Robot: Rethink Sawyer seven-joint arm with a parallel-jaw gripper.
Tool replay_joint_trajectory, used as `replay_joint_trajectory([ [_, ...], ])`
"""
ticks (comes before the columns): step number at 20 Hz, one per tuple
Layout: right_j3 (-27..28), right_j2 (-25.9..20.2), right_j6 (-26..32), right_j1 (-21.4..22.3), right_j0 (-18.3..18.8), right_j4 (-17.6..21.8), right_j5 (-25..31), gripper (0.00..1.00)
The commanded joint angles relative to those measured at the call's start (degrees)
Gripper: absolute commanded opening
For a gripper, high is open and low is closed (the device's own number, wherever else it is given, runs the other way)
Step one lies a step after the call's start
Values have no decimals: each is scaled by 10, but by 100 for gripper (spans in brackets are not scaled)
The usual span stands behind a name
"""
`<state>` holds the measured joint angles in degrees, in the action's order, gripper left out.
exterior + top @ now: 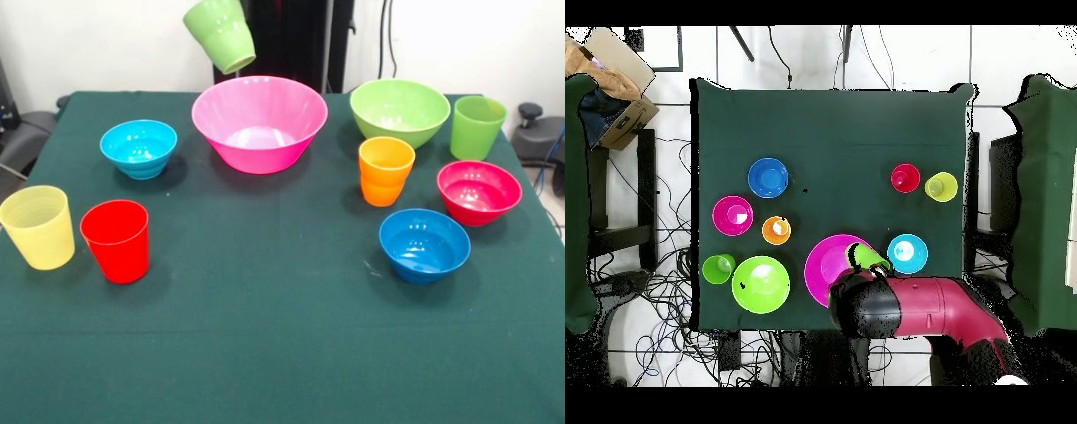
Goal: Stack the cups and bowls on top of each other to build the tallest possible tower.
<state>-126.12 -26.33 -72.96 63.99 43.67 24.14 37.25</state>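
Note:
A small green cup (220, 34) (868, 258) hangs tilted in the air over the far rim of the large pink bowl (259, 124) (823, 272). My gripper (861, 274) is shut on it, mostly hidden under the red and black arm (915, 306). On the cloth stand a pale yellow cup (37, 226), a red cup (116, 240), an orange cup (385, 170) and a taller lime green cup (477, 127). The lime green bowl (399, 111), light blue bowl (139, 148), magenta bowl (478, 191) and darker blue bowl (425, 244) sit apart, nothing stacked.
The dark green tablecloth (282, 336) covers the table. Cardboard boxes (610, 85) lie on the floor off one corner, and cables (675, 310) trail beside the table.

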Motion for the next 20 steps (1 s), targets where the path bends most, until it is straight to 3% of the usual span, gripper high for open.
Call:
replay_joint_trajectory([
  [1, -10, 24, -76, -47, -33, 44, -48, 0],
  [14, -4, 55, -87, -52, -65, 38, -50, 0],
  [20, 0, 95, -114, -94, -90, 72, -108, 0],
])
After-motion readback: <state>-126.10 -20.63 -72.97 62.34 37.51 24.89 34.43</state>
